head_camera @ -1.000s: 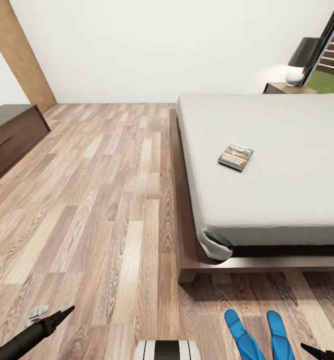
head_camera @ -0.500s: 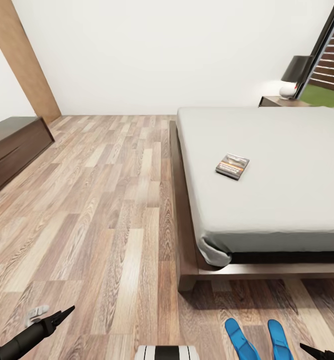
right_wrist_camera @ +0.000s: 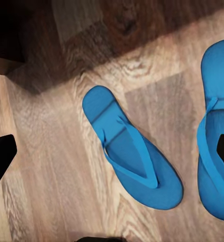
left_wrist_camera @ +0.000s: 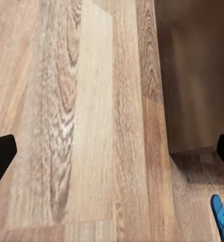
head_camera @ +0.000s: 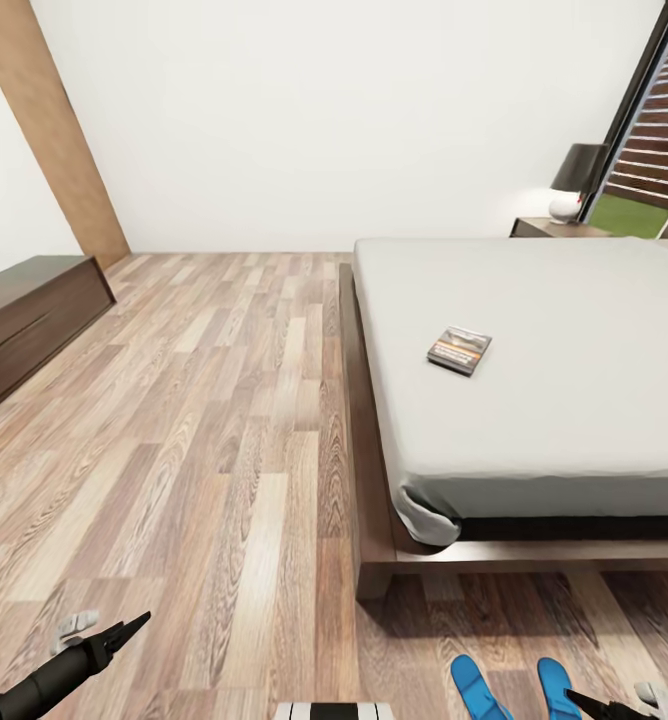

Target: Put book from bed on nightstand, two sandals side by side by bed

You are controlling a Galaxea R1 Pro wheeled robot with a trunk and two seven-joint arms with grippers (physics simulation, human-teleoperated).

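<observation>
Plank floor, bed frame, sandal

Blue sandals, white mattress, dk brown bed frame, orange-band book.

Open wood floor stretches left of the bed; a dark dresser lines the far left wall. Mattress top lies clear around the book.

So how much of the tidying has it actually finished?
Done, apparently: the two sandals lie side by side on the floor beside the bed. Nothing in hand: both the left end effector and right end effector are open. Left: the book remains on the mattress; nightstand waits.
</observation>
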